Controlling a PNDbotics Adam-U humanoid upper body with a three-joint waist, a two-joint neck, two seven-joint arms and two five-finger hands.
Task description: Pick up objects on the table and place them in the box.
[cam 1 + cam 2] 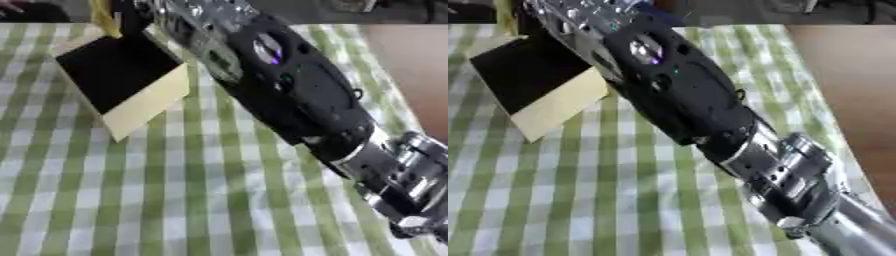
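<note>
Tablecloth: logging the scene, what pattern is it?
Green and white checks on the tablecloth, clearest in left eye view.

Box (122,80) on table (131,200), far left.

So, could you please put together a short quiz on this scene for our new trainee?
1. True or false: the box stands on a green and white checked cloth.
2. Which arm crosses the picture towards the box: A) the left, B) the right, C) both?
3. Fill in: the inside of the box looks ____ in colour.

Key: 1 true. 2 B, it comes in from the lower right corner and stretches up to the box; its hand is hidden at the top edge. 3 black, with pale yellowish walls.
</note>
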